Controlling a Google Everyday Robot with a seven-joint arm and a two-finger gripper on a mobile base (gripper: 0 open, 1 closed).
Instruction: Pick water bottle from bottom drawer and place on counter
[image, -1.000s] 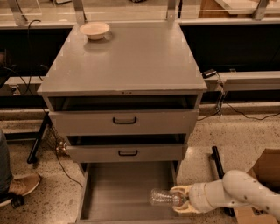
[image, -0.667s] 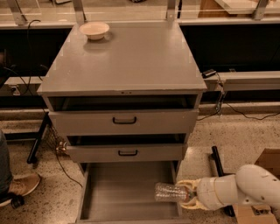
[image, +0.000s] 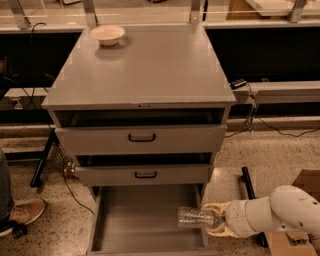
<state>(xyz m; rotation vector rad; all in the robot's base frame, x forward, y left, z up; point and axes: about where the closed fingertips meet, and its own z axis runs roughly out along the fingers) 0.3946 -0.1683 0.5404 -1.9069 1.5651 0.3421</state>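
Reaching in from the lower right, the white arm (image: 280, 210) brings the gripper (image: 213, 220) to the right side of the open bottom drawer (image: 135, 222). Its tan fingers (image: 216, 232) are clamped on one end of the water bottle (image: 195, 217). The bottle lies on its side, its free end pointing left over the drawer's interior, close to the right wall; whether it touches the floor cannot be told. The drawer's wide grey floor shows to the left of the bottle.

Above it, the middle drawer (image: 115, 176) and the top drawer (image: 100, 141), each with a black handle, stand slightly pulled out; their insides are dark and what they hold is hidden. On the counter (image: 145, 70), a pale bowl (image: 107, 34) sits upright near the far left corner, well apart from the gripper. A shoe (image: 22, 212) rests on the floor at left.
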